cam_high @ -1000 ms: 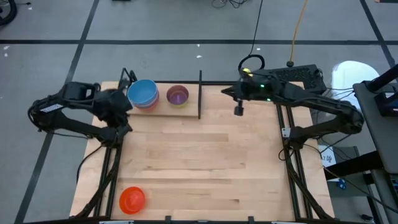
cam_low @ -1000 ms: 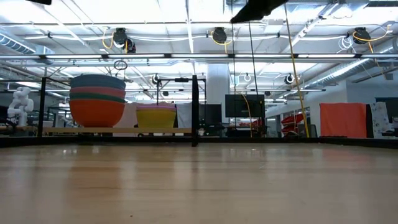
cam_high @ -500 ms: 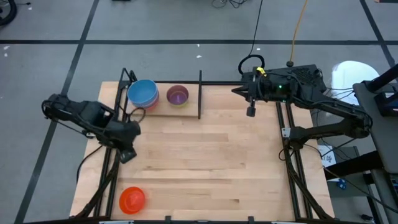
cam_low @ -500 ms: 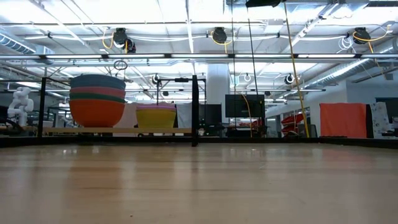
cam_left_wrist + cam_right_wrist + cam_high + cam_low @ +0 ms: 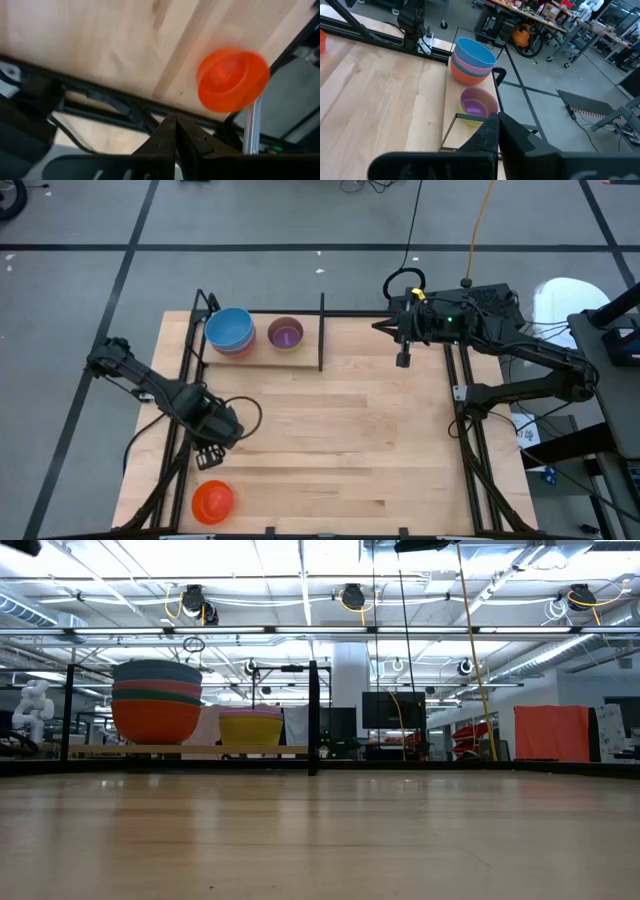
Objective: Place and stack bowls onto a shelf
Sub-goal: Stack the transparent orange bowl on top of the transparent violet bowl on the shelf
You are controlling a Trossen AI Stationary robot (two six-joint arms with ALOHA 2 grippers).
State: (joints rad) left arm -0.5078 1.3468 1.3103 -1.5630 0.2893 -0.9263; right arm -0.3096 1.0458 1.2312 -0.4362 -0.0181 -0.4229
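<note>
The shelf (image 5: pixel 262 358) stood along the far edge of the table (image 5: pixel 330 430), and everything here is placed from that shelf. On it, at the end nearest the left arm, sat a stack of bowls (image 5: pixel 230 332) with a blue bowl on top, pink under it and orange at the bottom. Just beside that stack, toward the black divider (image 5: pixel 321 332), sat a purple bowl (image 5: pixel 286 333) inside a yellow one. One red bowl (image 5: pixel 212 500) lay alone, well apart from the shelf, at the near corner of the table on the left arm's side. The left gripper (image 5: pixel 208 457) hung over the table between the shelf and the red bowl, near the bowl. Its fingers looked pressed together, and it held nothing. The right gripper (image 5: pixel 403 360) waited past the divider, on the bare side of the shelf, closed and empty too. The step in hand looked like going to fetch the red bowl. Next, the left gripper would likely need to open, come down on the red bowl's rim, pinch it, and carry it up to the shelf.
</note>
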